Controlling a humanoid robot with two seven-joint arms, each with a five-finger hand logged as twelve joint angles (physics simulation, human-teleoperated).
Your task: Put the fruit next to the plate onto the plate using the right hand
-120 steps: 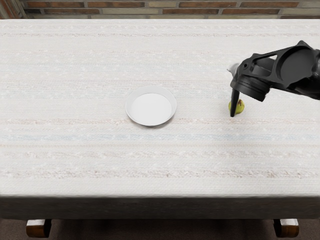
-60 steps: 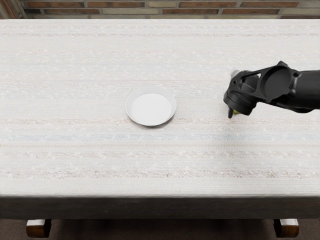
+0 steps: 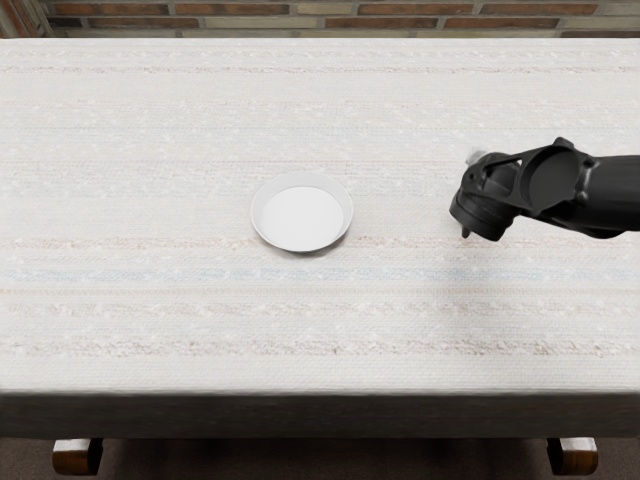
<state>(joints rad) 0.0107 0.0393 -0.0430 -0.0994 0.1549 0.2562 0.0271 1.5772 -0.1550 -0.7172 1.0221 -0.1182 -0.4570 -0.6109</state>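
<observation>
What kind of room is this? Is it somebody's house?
Probably a dining room, in a computer-made scene: a long table with a pale woven top, a round white plate on it, and a red brick wall behind.
</observation>
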